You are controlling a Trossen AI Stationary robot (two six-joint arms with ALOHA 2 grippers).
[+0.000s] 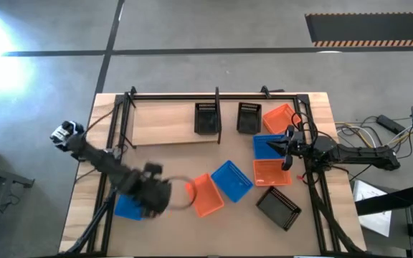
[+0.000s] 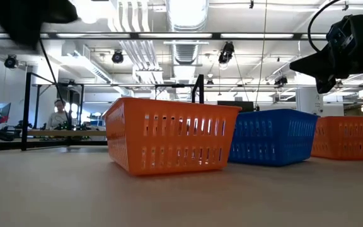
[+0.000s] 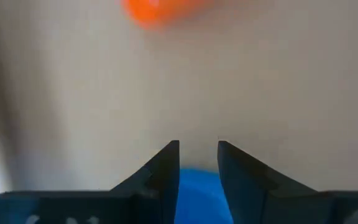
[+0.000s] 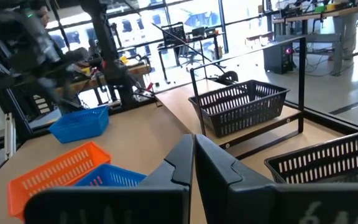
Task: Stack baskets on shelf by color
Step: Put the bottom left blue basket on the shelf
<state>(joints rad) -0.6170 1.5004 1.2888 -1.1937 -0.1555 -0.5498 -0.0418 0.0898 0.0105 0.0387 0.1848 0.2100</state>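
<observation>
The shelf (image 1: 165,123) is a pale board edged with black rods, and one black basket stands on it. Another black basket (image 1: 279,117) sits at its right end. On the table lie two blue baskets (image 1: 269,145) (image 1: 231,179), three orange ones (image 1: 272,172) (image 1: 205,195) and two black ones (image 1: 278,208). My left gripper (image 3: 198,144) is over the near left of the table, part open above a third blue basket (image 1: 126,208). My right gripper (image 4: 194,140) is shut and holds nothing, hovering over the right-hand blue basket (image 1: 287,148). My left gripper has nothing between its two fingers, which stand a narrow gap apart. The fingers point down at the table. The wrist view is blurred and the arm covers the basket from above, and it grips no wall yet.
The shelf's black rods (image 1: 217,97) and uprights (image 4: 303,81) stand around the board. The right frame legs (image 1: 321,193) run along the table's right side. Bare tabletop lies between the shelf board and the loose baskets. A person (image 2: 58,113) sits far behind the table.
</observation>
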